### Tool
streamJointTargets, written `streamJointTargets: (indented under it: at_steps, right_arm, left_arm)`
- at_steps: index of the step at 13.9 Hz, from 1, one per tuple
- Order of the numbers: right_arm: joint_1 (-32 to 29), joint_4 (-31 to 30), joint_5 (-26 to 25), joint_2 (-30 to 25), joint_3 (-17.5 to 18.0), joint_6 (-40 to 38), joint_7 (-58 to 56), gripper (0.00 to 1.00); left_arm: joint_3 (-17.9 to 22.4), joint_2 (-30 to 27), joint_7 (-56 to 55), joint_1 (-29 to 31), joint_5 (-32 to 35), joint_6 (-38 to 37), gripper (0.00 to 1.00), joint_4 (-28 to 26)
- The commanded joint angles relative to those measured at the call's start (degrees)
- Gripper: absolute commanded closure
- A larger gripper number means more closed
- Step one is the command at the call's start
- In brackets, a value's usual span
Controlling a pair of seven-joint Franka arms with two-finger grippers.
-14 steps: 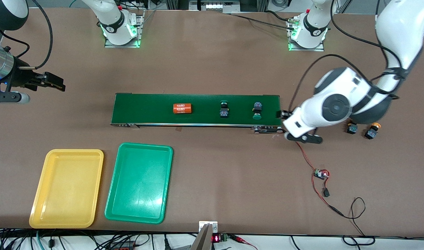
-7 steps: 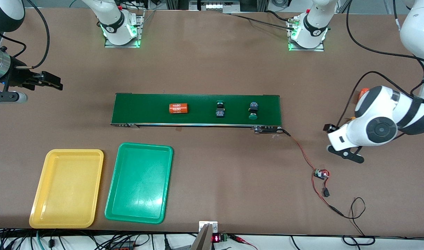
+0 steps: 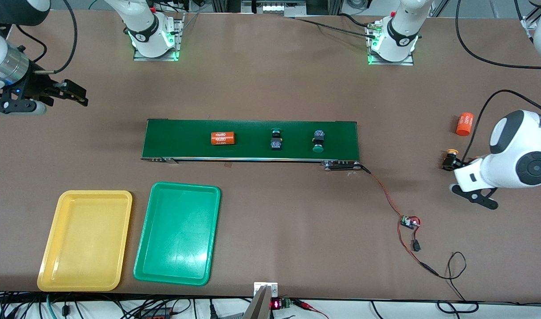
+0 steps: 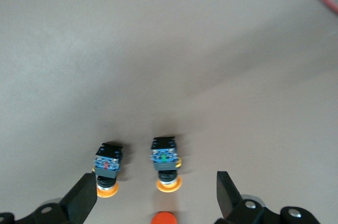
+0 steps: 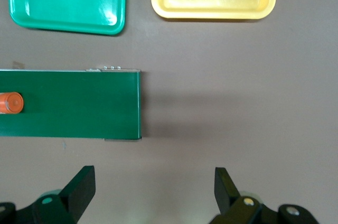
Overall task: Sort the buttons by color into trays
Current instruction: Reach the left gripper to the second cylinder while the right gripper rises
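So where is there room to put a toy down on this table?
Bare brown tabletop lies between the long dark green belt and the arm bases, and past the green plastic tray toward the red wire. It is crowded by the yellow-orange capped buttons under the left gripper.

The orange cylinder (image 3: pixel 222 138) lying on the dark green belt (image 3: pixel 252 139) carries white printed digits in repeated lines; the top line reads "4680". A second orange cylinder (image 3: pixel 464 124), at 3 o'clock from the belt, bears unreadable print.

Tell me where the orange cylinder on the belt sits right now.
In the front view, the orange cylinder lies on the green belt, toward the right arm's end, beside the nearer green-capped button and farther from the camera than the green tray.
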Motion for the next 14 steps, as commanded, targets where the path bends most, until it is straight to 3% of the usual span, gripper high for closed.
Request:
streamJointTargets:
  at_steps: [1, 2, 6, 10, 12, 14]
  right_arm:
    - [-0.3, -7.9, 1.8, -5.9, 1.1, 4.7, -0.1, 0.0]
    - [-0.5, -7.9, 1.9, -5.9, 2.3, 5.0, -0.1, 0.0]
    - [-0.5, -7.7, 1.9, -5.6, 5.0, 5.1, 3.4, 0.0]
    - [-0.4, -7.7, 2.1, -3.8, 11.1, 9.0, 8.4, 0.0]
    - [-0.6, -7.6, 2.5, -2.1, 16.3, 11.0, 15.6, 0.0]
    - [-0.6, -7.6, 2.5, 0.8, 19.3, 13.9, 17.7, 0.0]
  left_arm:
    - [12.5, -7.8, 5.7, -4.6, -8.2, 4.3, 0.0, -5.7]
    - [17.3, -9.1, 7.2, -7.0, -10.2, 5.3, 0.0, -7.2]
    - [29.9, -17.5, 14.8, -12.2, -15.7, 8.1, 0.0, -17.5]
    - [41.6, -21.2, 23.5, -18.1, -18.5, 21.4, 0.0, -26.1]
    - [46.1, -23.9, 26.0, -20.6, -19.4, 23.8, 0.0, -31.5]
    - [47.7, -27.0, 26.6, -21.3, -22.2, 24.7, 0.0, -37.2]
